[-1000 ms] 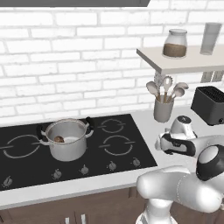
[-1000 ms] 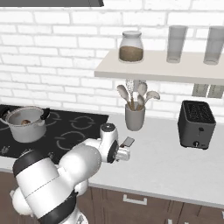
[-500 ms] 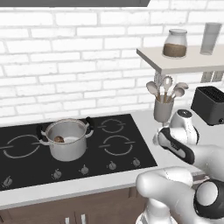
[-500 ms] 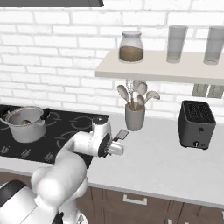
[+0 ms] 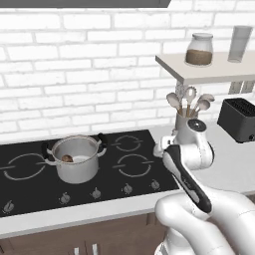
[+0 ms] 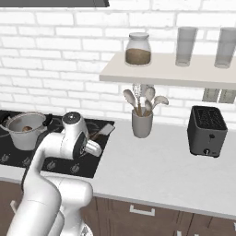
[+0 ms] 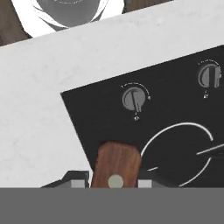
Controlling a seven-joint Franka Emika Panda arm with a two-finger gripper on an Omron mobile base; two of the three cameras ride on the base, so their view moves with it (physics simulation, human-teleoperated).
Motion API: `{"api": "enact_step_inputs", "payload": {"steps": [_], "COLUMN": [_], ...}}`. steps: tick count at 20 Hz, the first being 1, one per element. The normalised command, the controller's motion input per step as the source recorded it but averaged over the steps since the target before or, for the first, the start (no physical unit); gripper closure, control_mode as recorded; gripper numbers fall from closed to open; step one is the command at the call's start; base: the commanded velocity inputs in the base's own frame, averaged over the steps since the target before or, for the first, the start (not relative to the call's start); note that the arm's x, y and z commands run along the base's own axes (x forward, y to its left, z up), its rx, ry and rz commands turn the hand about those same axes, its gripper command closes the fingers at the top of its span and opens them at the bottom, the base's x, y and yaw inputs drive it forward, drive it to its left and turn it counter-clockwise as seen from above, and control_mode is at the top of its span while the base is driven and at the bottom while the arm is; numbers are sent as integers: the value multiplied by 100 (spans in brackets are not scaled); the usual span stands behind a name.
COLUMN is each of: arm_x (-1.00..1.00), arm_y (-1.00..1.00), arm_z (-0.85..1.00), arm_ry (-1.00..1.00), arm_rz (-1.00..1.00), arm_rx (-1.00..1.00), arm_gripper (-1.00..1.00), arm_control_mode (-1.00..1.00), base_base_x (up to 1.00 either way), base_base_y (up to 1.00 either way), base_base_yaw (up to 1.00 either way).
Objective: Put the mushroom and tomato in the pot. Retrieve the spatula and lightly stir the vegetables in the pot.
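My claw [image 7: 115, 183] pinches the spatula [image 7: 115, 165] by its reddish-brown handle, finger tips pressed against either side, above the cooktop's [image 7: 175, 109] near corner by the knobs [image 7: 134, 99]. The pot [image 5: 76, 158] sits well apart with the mushroom [image 5: 66, 158] inside.

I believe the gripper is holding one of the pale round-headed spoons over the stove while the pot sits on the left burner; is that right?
Not quite: the gripper holds the spatula, not a spoon, as the hand view's reddish-brown handle shows. The pot sits near the stove's middle, not on the left burner.
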Motion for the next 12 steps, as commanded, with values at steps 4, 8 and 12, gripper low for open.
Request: {"api": "enact_step_inputs", "payload": {"steps": [4, 8, 12], "arm_x": [0, 0, 0], "arm_y": [82, 69, 58], "arm_z": [94, 98, 82], "arm_ry": [4, 12, 16], "arm_rz": [-22, -19, -13], "arm_rx": [29, 41, 49], "arm_gripper": [100, 100, 100], "arm_control_mode": [-100, -100, -100], "base_base_x": [0, 0, 0], "base_base_y": [0, 0, 0], "base_base_yaw": [0, 0, 0]}}
